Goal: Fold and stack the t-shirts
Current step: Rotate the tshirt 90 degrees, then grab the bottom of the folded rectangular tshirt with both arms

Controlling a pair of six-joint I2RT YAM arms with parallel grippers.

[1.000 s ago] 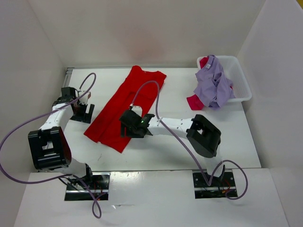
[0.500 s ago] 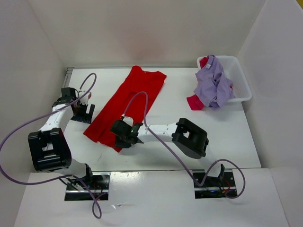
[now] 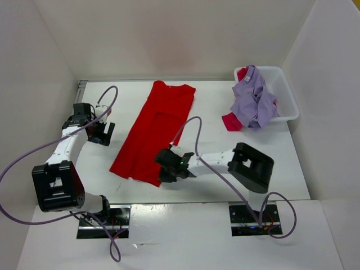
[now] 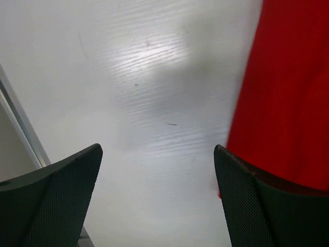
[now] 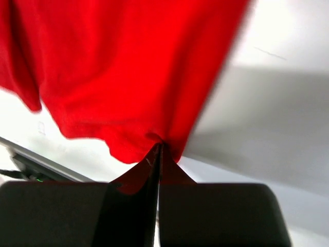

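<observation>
The white surface (image 3: 214, 107) carries the bright red t-shirt (image 3: 154, 129), spread long and flat left of centre, running from the far edge toward the arms. At the far right corner stands a white bin (image 3: 287, 98); the lavender t-shirt (image 3: 253, 101) spills over its near rim, with the crimson t-shirt (image 3: 230, 121) poking out beneath it onto the surface. The right tool (image 3: 165, 171) is clenched on the red shirt's near right hem corner, cloth pinched between its fingers. The left tool (image 3: 104, 133) hangs released, jaws wide, just beside the shirt's left edge.
</observation>
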